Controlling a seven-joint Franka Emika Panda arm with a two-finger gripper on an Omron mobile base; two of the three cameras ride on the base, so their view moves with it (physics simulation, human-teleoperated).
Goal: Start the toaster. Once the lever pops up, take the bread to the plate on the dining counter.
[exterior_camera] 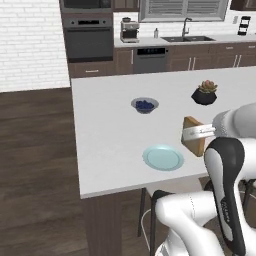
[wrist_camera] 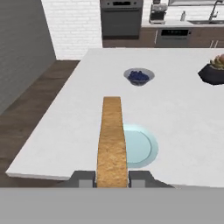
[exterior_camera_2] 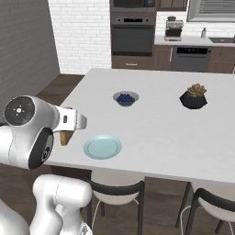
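Golden-tan bread [wrist_camera: 112,140] sits edge-on in your gripper [wrist_camera: 112,178], clenched between the two fingers and sticking straight out ahead of them. You hold it by one end only, so a jolt or a quick swing could let it pivot or slip out before you reach the drop point.

Just beyond and below the bread lies the plate [wrist_camera: 142,148], pale blue-green, near the front edge of the white desk [wrist_camera: 65,127]. From the side the slice [exterior_camera: 194,136] hangs a little off to one side of the plate [exterior_camera: 163,158], not yet over it. If you let go here, I'd expect it to land on the bare desk or catch the rim. Because the slice stands on edge, it may also topple the wrong way on release; lower it and tip it flat first.

Farther ahead is a small bowl [wrist_camera: 139,76] with dark blue contents, and off to the side a potted plant [wrist_camera: 213,70]. Both are well apart from the gripper, so only an overshoot would trouble them.
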